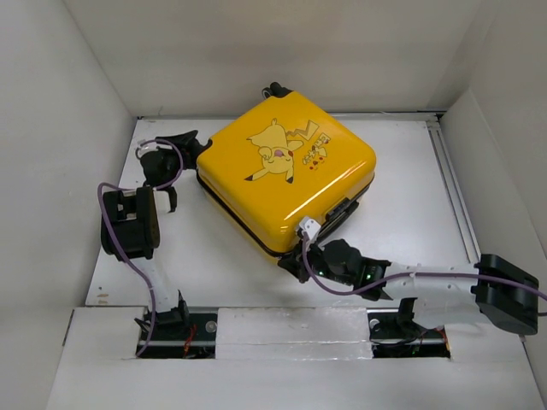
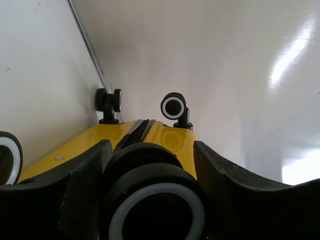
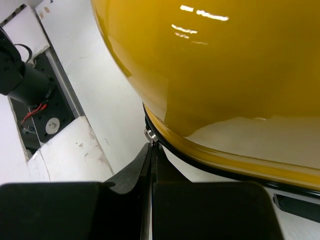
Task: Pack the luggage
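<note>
Found the luggage (image 1: 286,171) closed and lying flat on the white table (image 1: 402,205), turned cornerwise to the table edges and set toward the rear of the surface. Noted the Pikachu print (image 1: 275,149) on the upward face.

Located the left gripper (image 1: 190,147) at the left corner of the case, at the wheel end. Seen from the left wrist: jaws spread, fingers (image 2: 85,190) flanking a black wheel (image 2: 155,200) with a white hub, the wheel filling the gap. Cannot confirm pad contact with that wheel from so close a view. Observed a far wheel (image 2: 174,106) and a twin-disc wheel (image 2: 109,100) at the other end of the same yellow side, near the white enclosure wall.

Located the right gripper (image 1: 295,260) at the near corner of the case, low against the shell. Seen from the right wrist: jaws pressed together with only a thin seam between, tips up against the black zipper trim (image 3: 210,162), right by a small metal piece (image 3: 149,134) on that trim. Noted the glossy yellow shell bulging over the fingertips.
</note>
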Controlling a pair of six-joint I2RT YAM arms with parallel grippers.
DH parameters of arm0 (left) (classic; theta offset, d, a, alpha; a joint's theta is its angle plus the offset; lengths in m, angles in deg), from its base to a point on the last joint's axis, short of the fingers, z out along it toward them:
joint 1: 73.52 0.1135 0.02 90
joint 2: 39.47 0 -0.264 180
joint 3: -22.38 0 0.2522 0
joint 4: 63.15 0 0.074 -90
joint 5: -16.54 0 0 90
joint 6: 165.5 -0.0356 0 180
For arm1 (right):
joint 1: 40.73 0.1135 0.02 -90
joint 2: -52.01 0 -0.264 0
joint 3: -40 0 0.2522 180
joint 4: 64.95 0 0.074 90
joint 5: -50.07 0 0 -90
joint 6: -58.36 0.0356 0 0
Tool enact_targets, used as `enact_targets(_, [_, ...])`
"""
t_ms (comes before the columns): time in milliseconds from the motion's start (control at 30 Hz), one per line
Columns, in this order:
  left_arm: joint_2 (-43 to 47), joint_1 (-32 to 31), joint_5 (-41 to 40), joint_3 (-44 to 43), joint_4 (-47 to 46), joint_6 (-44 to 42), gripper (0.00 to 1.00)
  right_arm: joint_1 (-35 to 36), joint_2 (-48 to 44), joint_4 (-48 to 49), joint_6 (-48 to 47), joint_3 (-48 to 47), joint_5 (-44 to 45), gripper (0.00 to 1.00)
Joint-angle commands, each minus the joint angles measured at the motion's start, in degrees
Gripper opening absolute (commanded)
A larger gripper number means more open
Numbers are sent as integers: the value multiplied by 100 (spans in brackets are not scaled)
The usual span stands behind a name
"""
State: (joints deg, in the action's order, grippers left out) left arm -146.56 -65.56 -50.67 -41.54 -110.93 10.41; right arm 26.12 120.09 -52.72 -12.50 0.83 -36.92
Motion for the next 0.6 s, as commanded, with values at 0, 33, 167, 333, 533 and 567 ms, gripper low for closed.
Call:
enact_targets(0, [259, 21, -221, 84, -1307, -101, 0, 39, -276, -94, 107, 27, 86, 0])
enact_targets(33, [389, 21, -222, 215, -1378, -101, 0, -22, -355, -147, 108, 27, 86, 0])
enact_targets(167, [863, 21, -345, 663, -1378, -451, 0, -689, -979, -411, 108, 141, -203, 0])
enact_targets(333, [1795, 21, -766, 1647, -1616, -848, 0, -1937, -1543, -1052, -331, -42, -958, 0])
enact_targets(533, [3376, -673, -1179, 3071, -1100, -1629, 0, -3089, -1104, -1264, -657, -570, -1583, 0])
enact_targets(567, [3579, -787, -1363, 3221, -949, -1752, 0, -3090, -1042, -1264, -596, -649, -1662, 0])
